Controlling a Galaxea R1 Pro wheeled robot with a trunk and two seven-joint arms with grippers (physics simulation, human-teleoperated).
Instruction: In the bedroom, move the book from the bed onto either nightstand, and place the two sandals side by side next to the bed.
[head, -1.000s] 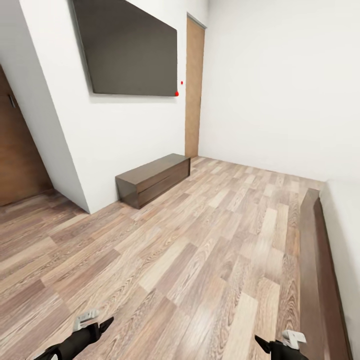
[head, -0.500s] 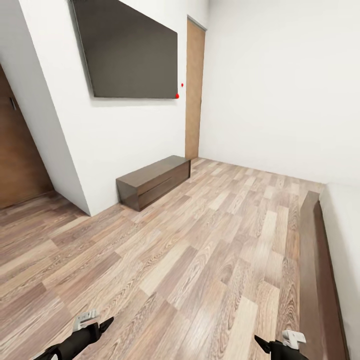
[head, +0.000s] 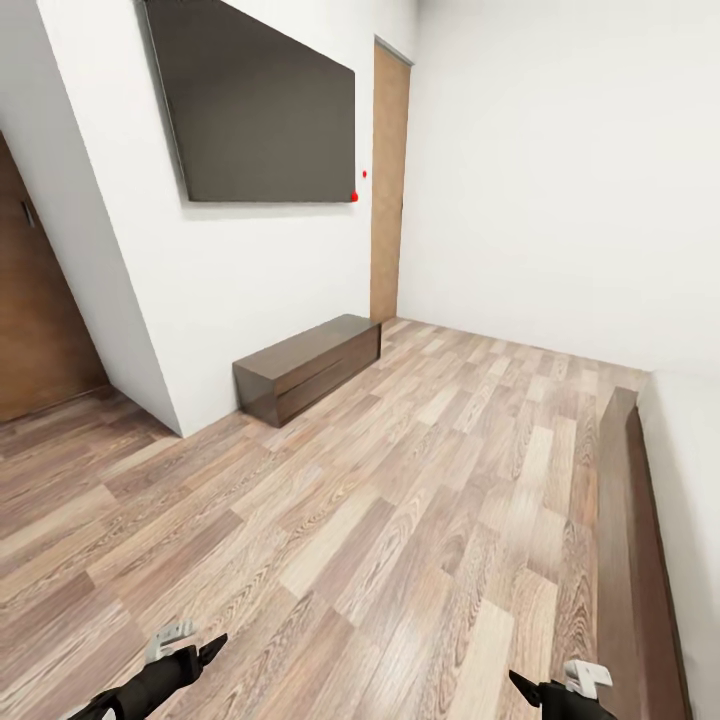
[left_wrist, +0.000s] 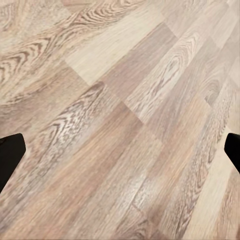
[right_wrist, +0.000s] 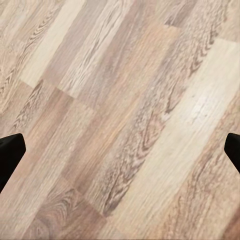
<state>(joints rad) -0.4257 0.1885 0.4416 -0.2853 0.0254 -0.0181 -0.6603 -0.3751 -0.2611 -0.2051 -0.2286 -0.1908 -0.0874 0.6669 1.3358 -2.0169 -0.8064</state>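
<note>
From my head camera I see my left gripper (head: 215, 645) low at the left over bare wood floor (head: 400, 500), its fingers (left_wrist: 10, 155) spread wide apart in the wrist camera and holding nothing. Further ahead are one wall-mounted dark screen (head: 260, 110), one long low dark-brown dresser (head: 310, 365) against the wall, and one tall wooden door (head: 388, 180). My right gripper (head: 520, 685) sits low at the right, likewise wide open and empty, with one bed (head: 640, 540) just to its right, frame edge and pale mattress showing.

dark brown dresser (head: 305, 365), wood-grain floor (head: 380, 520)
</note>
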